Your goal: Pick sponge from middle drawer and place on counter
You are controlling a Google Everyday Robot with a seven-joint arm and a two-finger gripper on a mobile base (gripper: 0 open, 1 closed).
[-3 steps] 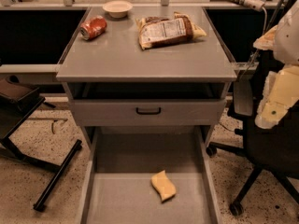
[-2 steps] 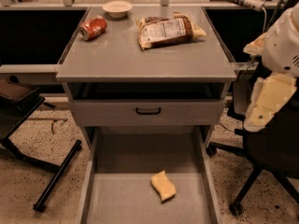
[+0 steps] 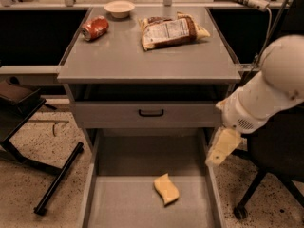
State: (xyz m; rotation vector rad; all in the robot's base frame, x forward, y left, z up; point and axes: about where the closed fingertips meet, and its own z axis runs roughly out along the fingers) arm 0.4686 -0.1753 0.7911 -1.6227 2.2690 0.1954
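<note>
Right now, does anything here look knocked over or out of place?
A red can lies on its side on the counter, back left. The sponge sits askew in the open middle drawer. The gripper hangs by the drawer's right wall, apart from it.

Soft sponge [image 3: 166, 189] on the matte grey metal drawer [image 3: 118, 203] (counter [image 3: 142, 61] above faintly glossy); pale, plastic-looking pincer [image 3: 216, 156] over the drawer's right wall.
</note>
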